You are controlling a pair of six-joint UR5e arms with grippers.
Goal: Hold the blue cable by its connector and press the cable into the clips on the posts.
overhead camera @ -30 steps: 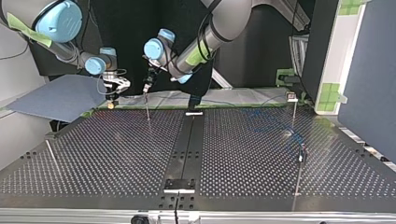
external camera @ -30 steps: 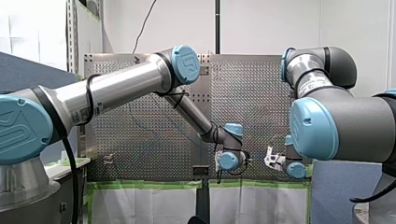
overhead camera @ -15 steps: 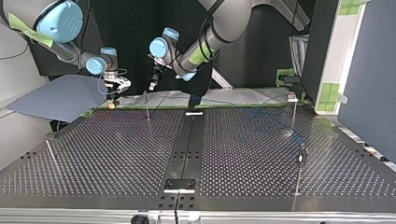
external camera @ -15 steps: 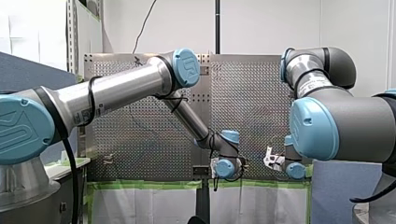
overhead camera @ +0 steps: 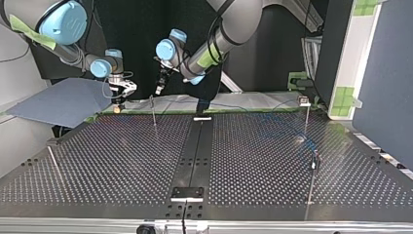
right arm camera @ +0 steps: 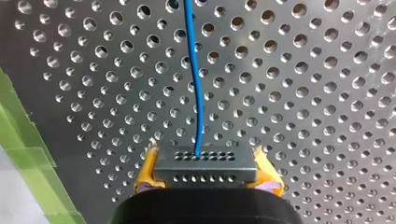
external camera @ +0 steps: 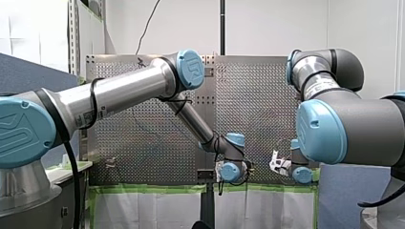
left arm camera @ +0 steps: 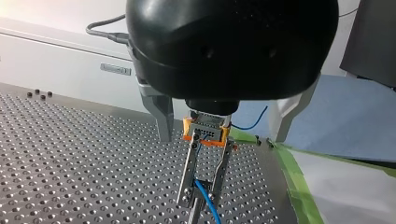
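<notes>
Front, top cameras opposite across table (overhead camera: 122, 161); wrist cameras close on blue cable (right arm camera: 196, 93).

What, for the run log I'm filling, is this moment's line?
right gripper: shut on grey multi-hole connector | left gripper: open and empty

Top view: right gripper (overhead camera: 117, 107) at upper left holding connector (right arm camera: 204, 165), left gripper (overhead camera: 158, 90) to its right, just above a post (overhead camera: 153, 113), two more posts (overhead camera: 307, 117) on table (overhead camera: 122, 161) at frame right.

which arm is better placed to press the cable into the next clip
Left, probably. My left gripper has nothing between its open jaws and hangs close to a post. My right gripper is shut on the connector, so it suits holding that end.
</notes>
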